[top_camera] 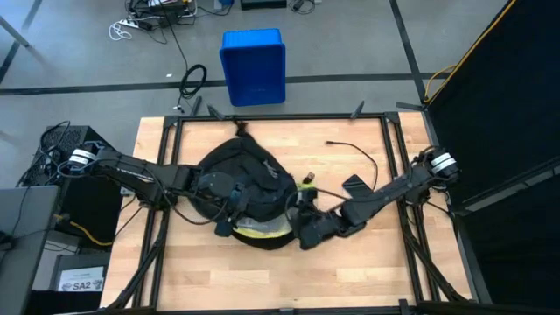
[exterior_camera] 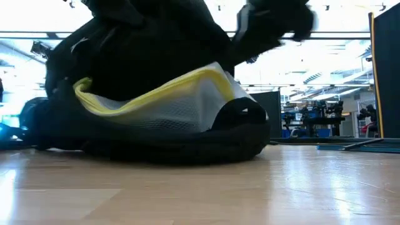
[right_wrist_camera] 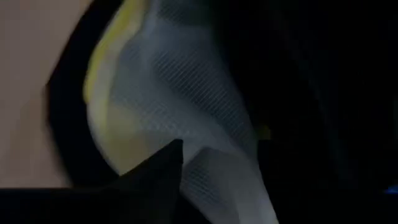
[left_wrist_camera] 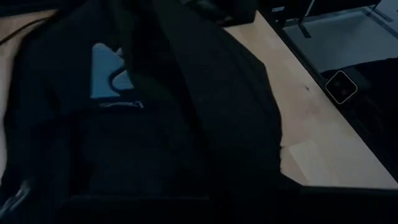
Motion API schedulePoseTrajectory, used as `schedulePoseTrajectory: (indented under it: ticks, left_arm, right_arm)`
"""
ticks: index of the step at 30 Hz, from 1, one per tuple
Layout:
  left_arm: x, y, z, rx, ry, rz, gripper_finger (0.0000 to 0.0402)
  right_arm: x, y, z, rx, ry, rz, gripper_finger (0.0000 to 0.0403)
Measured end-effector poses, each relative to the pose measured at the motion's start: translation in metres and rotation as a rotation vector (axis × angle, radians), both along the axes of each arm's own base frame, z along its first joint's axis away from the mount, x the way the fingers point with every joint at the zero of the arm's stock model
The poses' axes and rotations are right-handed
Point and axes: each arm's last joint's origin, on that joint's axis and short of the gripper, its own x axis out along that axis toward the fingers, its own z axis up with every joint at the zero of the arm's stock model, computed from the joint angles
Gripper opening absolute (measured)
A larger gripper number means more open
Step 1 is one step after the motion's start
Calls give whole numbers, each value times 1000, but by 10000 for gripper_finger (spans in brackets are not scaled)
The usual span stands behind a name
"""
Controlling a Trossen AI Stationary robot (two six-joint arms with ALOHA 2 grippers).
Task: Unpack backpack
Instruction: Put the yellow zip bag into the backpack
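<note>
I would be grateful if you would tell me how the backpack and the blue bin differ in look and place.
The backpack is black, soft and rounded; the blue bin is rigid and squared. The backpack lies on the wooden table, while the blue bin stands on the floor beyond its far edge. The backpack gapes, showing a yellow-edged mesh lining; whether the bin holds anything cannot be told. Both arms reach the backpack, neither the bin.

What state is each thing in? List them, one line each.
backpack: resting on the table, upper side held up, mouth open, yellow-edged mesh lining showing.
left gripper: shut, on the backpack's top.
right gripper: at the backpack's open edge; partly open.
blue bin: upright on the floor beyond the table.
black cable: loose on the table.
</note>
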Motion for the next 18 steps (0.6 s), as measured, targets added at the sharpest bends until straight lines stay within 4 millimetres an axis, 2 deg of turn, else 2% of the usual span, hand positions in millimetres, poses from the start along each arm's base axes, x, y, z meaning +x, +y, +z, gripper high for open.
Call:
schedulePoseTrajectory:
  ticks: [5,10,13,18]
  left_arm:
    - [0,0,0,2,-1,4,0]
    - [0,0,0,4,-3,7,0]
    - [1,0,0,3,-9,8,0]
    - [2,0,2,12,-36,2,0]
  right_arm:
    - [-18,24,-4,12,48,32,211]
    - [-28,45,-7,70,23,42,207]
    - [-26,51,-23,86,10,34,199]
    - [-20,51,-55,8,68,41,189]
